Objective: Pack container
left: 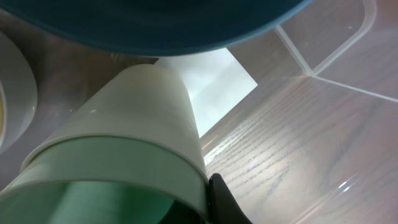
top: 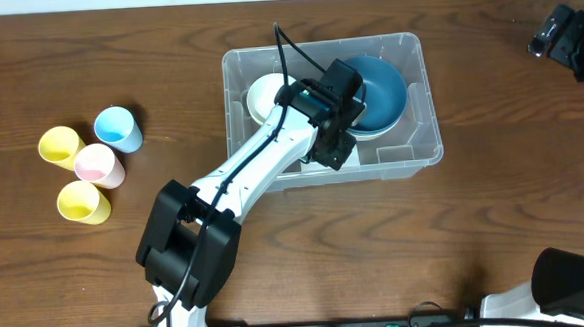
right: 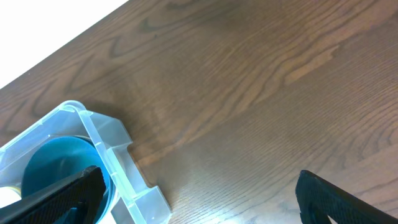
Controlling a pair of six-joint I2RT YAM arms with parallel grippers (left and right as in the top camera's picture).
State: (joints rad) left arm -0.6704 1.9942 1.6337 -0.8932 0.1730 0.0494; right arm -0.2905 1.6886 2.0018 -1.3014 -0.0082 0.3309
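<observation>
The clear plastic container [top: 418, 49] stands at the table's middle, holding a blue bowl [top: 384, 97] and a white bowl [top: 261, 95]. My left gripper [top: 333, 139] reaches down inside it, in front of the bowls. In the left wrist view it is shut on a pale green cup [left: 124, 130], with one black finger [left: 225, 202] against the rim. The cup hangs over the container's white label [left: 217, 78], below the blue bowl [left: 155, 25]. My right gripper [right: 205, 199] is open and empty over bare wood, to the right of the container [right: 118, 149].
Several cups stand at the table's left: a yellow one [top: 59, 146], a blue one [top: 118, 128], a pink one [top: 99, 166] and a second yellow one [top: 82, 203]. The right arm [top: 566, 34] sits at the far right corner.
</observation>
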